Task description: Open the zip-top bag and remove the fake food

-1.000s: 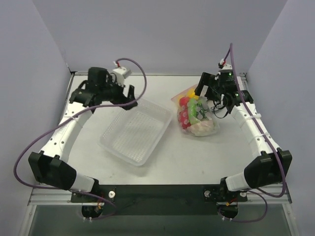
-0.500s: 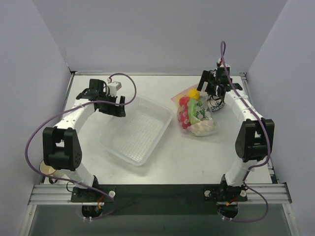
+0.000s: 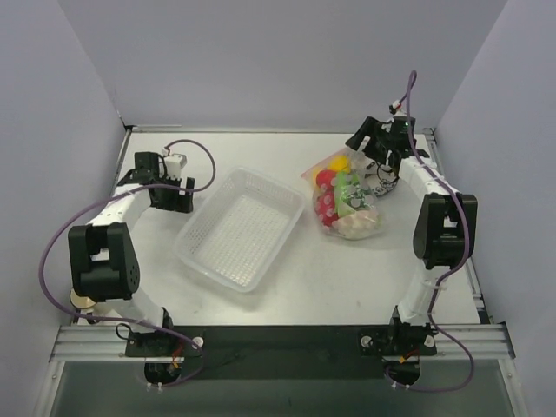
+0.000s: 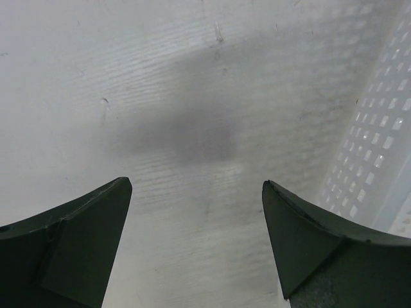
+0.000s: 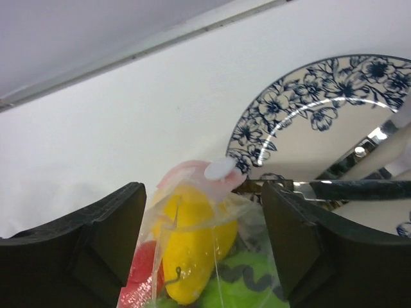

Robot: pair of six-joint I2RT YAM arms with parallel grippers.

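Note:
The clear zip-top bag [image 3: 343,198] lies right of centre, its pink zip strip [image 5: 192,174] at the far end with a white slider tab [image 5: 220,169]. Fake food fills it: a yellow piece [image 5: 189,247], a red piece [image 5: 138,276] and a green piece [image 5: 253,285]. My right gripper [image 3: 375,169] hovers over the bag's far right end, open, fingers either side of the bag mouth without touching it. My left gripper [image 3: 170,195] is open and empty over bare table, left of the tray.
A white mesh tray [image 3: 241,228] sits mid-table, its wall visible in the left wrist view [image 4: 379,147]. A blue-patterned plate [image 5: 314,109] with cutlery [image 5: 350,187] lies right beside the bag mouth. Walls enclose the table on three sides.
Both arms have folded back and lowered. My left gripper moved left off the tray's far corner to the table. My right gripper dropped closer to the bag mouth.

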